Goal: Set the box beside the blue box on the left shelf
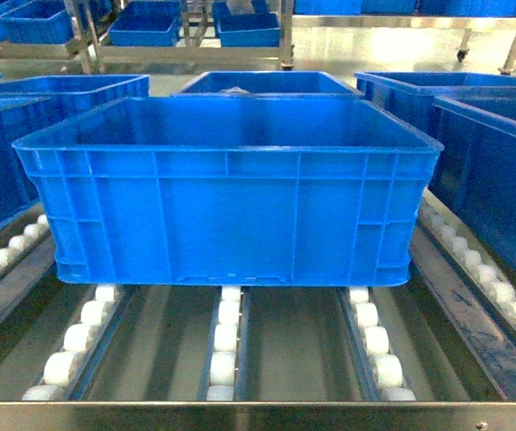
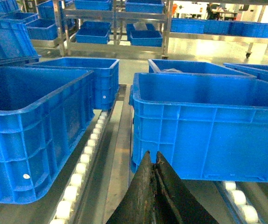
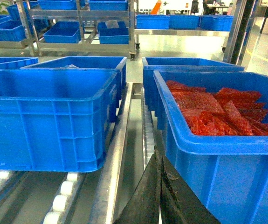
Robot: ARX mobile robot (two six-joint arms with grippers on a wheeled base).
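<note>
Box (image 1: 231, 193) is sitting on the left shelf (image 1: 258, 415) rollers near its front lip, beside a blue crate (image 2: 31, 126). Left gripper (image 2: 153, 161) and right gripper (image 3: 160, 168) jaws are together, gripping nothing. Placement looking finished; next, probably backing away.

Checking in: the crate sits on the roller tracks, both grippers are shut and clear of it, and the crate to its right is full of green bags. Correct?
One thing is off: the bags in the crate to the right are red, not green, as the right wrist view shows. The rest holds: the box sits on the shelf rollers, with the left gripper and right gripper shut and clear of it.
</note>
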